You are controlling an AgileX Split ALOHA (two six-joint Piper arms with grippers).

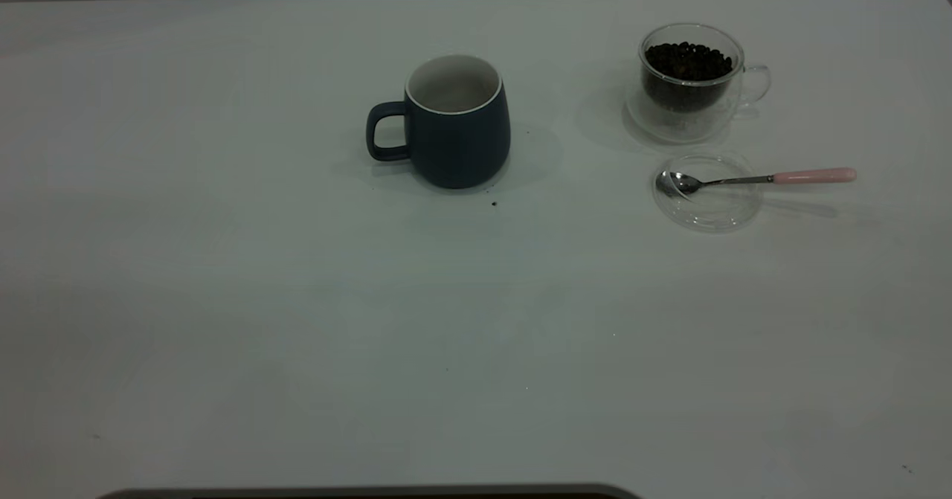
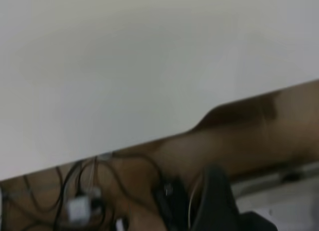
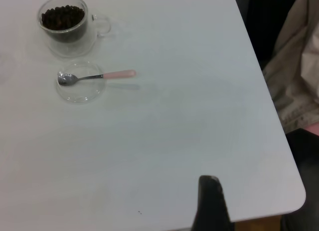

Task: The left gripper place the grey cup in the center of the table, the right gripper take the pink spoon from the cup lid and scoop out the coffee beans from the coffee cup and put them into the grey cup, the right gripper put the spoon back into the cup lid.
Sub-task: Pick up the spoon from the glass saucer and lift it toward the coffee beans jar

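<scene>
Since the grey cup (image 1: pixel 455 121) already stands upright mid-table, my next job is the pink spoon (image 1: pixel 758 179), bowl in the cup lid (image 1: pixel 708 191), near the coffee cup (image 1: pixel 690 81); I should pinch its overhanging handle squarely; whether my right gripper (image 3: pixel 211 203) is parted, I cannot tell.

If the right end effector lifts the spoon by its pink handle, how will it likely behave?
The spoon looks stiff, with a thin metal shaft, so it should not bend. Its bowl rests in the clear lid while the handle overhangs the rim, so a push down may tip it or shift the lid. The smooth handle could slip.
</scene>
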